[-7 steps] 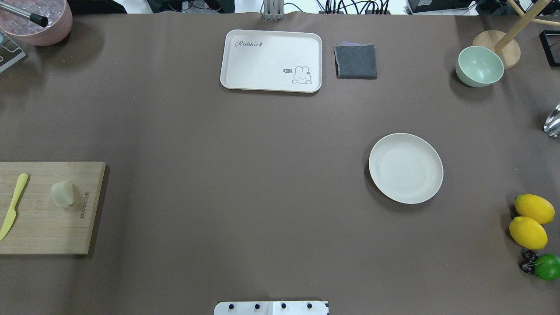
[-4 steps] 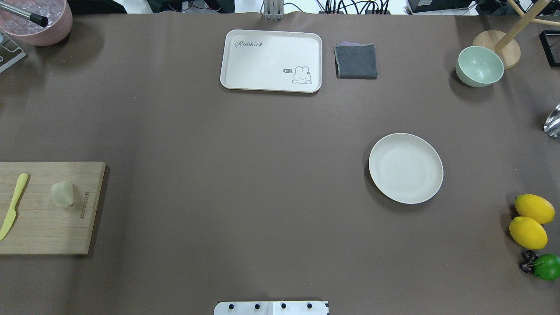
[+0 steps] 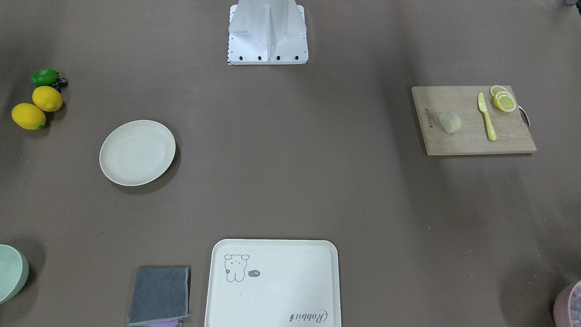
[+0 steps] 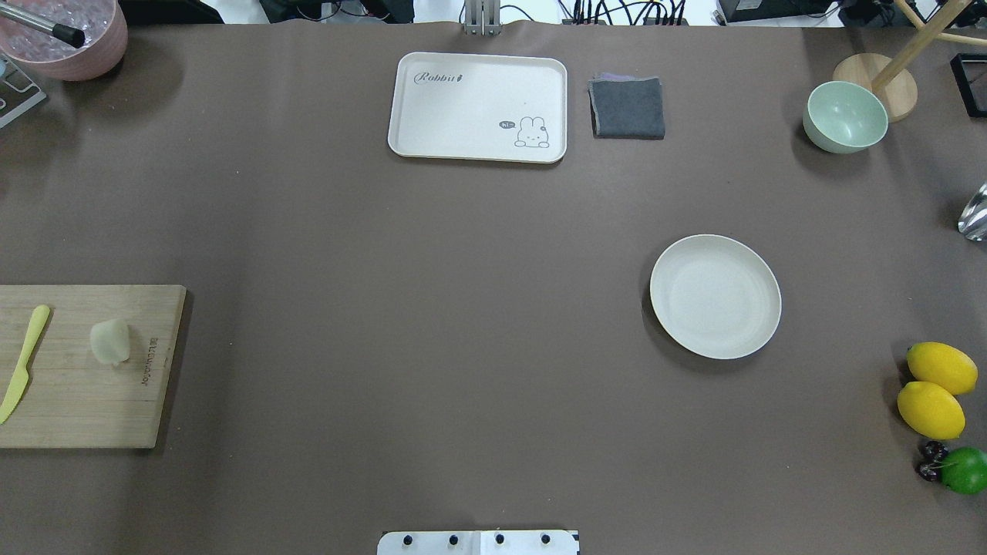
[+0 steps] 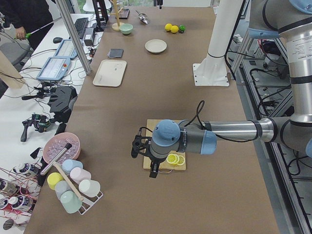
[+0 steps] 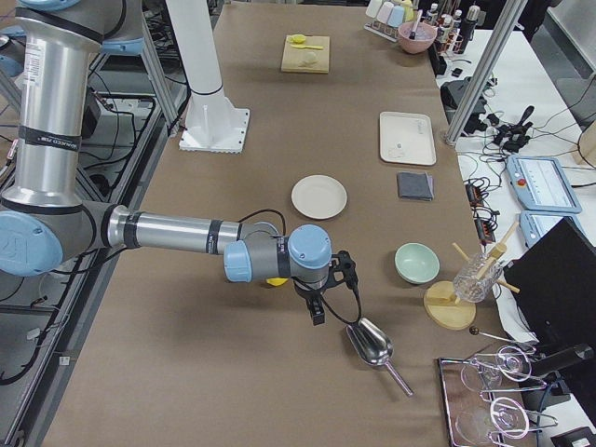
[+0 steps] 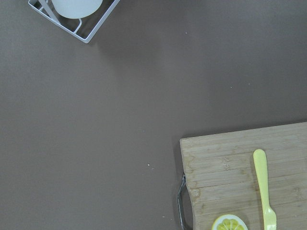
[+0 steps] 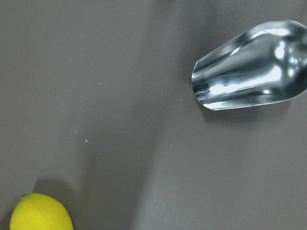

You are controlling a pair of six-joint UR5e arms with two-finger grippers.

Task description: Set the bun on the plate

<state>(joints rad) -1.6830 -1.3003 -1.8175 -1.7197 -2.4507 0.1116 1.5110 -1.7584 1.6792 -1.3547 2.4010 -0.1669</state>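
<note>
The bun, a small pale rounded lump, lies on a wooden cutting board at the table's left edge; the front view shows the bun too. The plate, round, cream and bare, sits on the right half of the table, also seen as the plate. My left gripper shows only in the exterior left view, hovering over the board's near end; it is open. My right gripper shows only in the exterior right view, beside a metal scoop, far from the plate; it is open.
A yellow knife and lemon slices share the board. A cream tray, grey cloth and green bowl line the far side. Lemons and a lime sit at right. A metal scoop lies near them.
</note>
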